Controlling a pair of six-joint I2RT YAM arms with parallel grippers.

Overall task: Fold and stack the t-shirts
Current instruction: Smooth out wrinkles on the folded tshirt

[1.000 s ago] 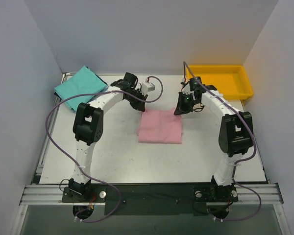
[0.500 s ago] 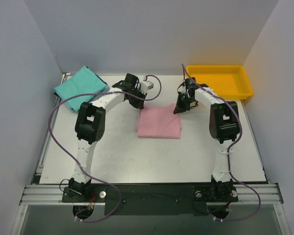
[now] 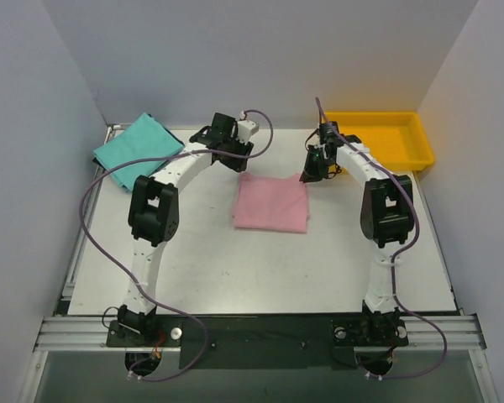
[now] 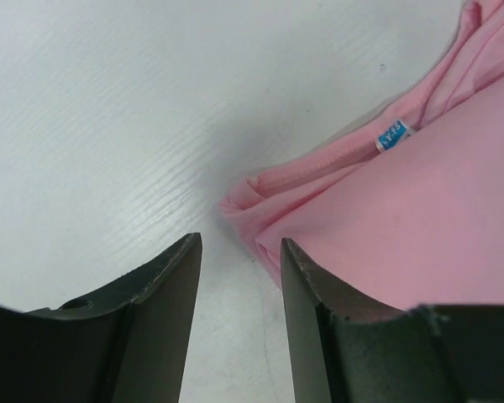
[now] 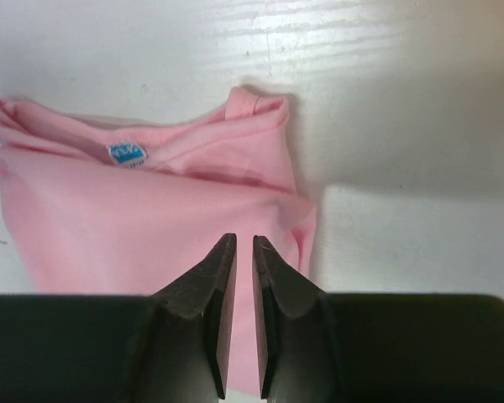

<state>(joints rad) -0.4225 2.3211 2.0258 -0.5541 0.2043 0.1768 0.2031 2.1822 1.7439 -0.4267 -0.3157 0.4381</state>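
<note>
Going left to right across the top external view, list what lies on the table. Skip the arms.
teal t-shirt → pink t-shirt → yellow tray

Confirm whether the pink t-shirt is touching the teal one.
Apart. The top external view shows the pink t-shirt mid-table and the teal t-shirt at the far left corner, with bare table between them.

pink t-shirt [image 5: 151, 227], blue neck tag [image 5: 128, 154] — lettering illegible
</note>
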